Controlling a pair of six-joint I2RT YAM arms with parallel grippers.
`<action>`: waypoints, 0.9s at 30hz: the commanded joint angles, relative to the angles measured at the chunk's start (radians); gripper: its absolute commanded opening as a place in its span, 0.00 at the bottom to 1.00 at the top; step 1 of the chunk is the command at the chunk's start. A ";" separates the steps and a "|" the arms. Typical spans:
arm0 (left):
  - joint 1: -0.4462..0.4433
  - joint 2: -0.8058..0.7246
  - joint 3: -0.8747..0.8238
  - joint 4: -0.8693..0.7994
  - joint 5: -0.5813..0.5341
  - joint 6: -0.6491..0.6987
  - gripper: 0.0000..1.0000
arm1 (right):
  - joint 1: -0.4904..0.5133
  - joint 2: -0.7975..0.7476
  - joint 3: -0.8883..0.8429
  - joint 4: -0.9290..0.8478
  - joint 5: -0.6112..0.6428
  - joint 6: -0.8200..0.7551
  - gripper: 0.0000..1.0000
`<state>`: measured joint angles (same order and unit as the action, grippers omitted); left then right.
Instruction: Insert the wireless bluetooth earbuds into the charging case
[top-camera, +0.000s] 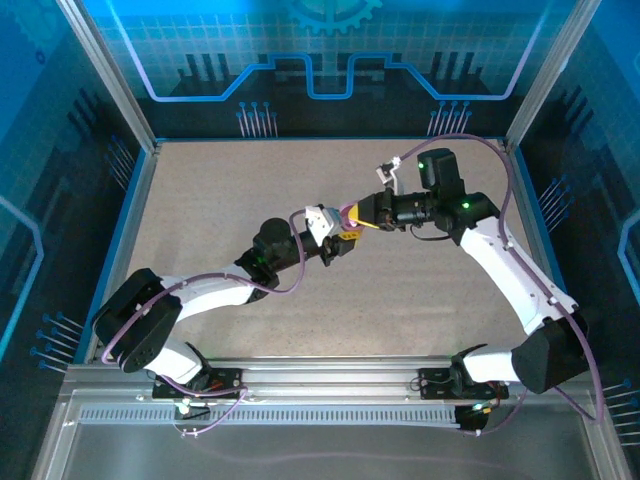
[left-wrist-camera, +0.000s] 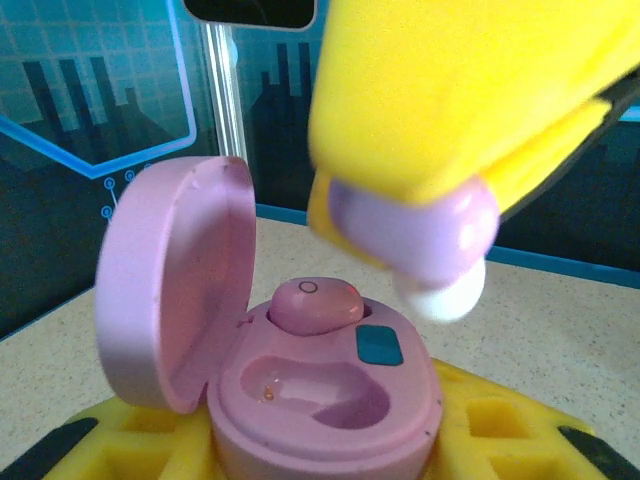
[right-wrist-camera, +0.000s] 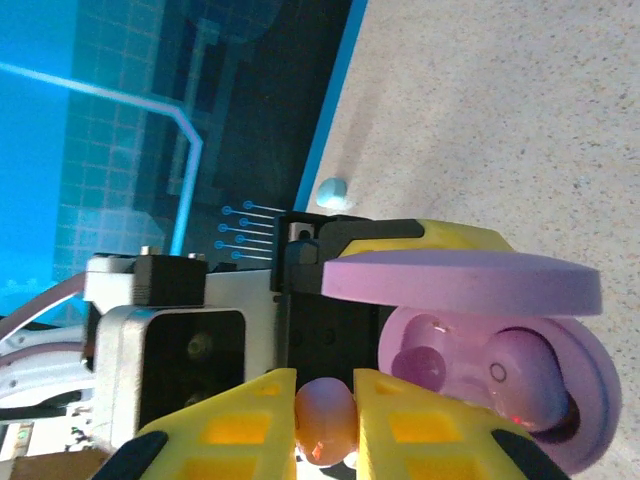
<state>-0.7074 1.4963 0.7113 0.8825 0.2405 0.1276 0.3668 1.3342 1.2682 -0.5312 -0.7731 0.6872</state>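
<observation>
My left gripper (left-wrist-camera: 320, 455) is shut on the base of a purple charging case (left-wrist-camera: 330, 410), held upright with its lid (left-wrist-camera: 170, 300) swung open to the left. One purple earbud (left-wrist-camera: 315, 303) sits in the far socket, and the near socket (left-wrist-camera: 310, 390) is empty. My right gripper (right-wrist-camera: 325, 415) is shut on a second purple earbud (right-wrist-camera: 325, 420), pinched between its yellow fingers (right-wrist-camera: 420, 430). That earbud (left-wrist-camera: 415, 235) hangs just above and to the right of the case, not touching it. Both grippers meet mid-table, left (top-camera: 338, 243) and right (top-camera: 360, 216).
Nothing lies on the speckled table (top-camera: 230, 190) near the blue wall edge. The enclosure's walls and metal posts ring the table. The left wrist camera housing (right-wrist-camera: 180, 350) sits close beside my right fingers.
</observation>
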 joint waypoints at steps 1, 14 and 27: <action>-0.015 0.012 0.034 0.062 0.021 -0.024 0.33 | 0.028 0.000 0.040 -0.034 0.070 -0.027 0.20; -0.024 0.008 0.037 0.085 0.019 -0.034 0.33 | 0.055 0.005 0.039 -0.062 0.170 -0.046 0.20; -0.024 0.001 0.034 0.098 0.008 -0.032 0.33 | 0.098 0.041 0.083 -0.142 0.217 -0.091 0.22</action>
<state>-0.7231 1.5059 0.7120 0.9157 0.2394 0.1036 0.4446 1.3598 1.3243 -0.6132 -0.5922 0.6254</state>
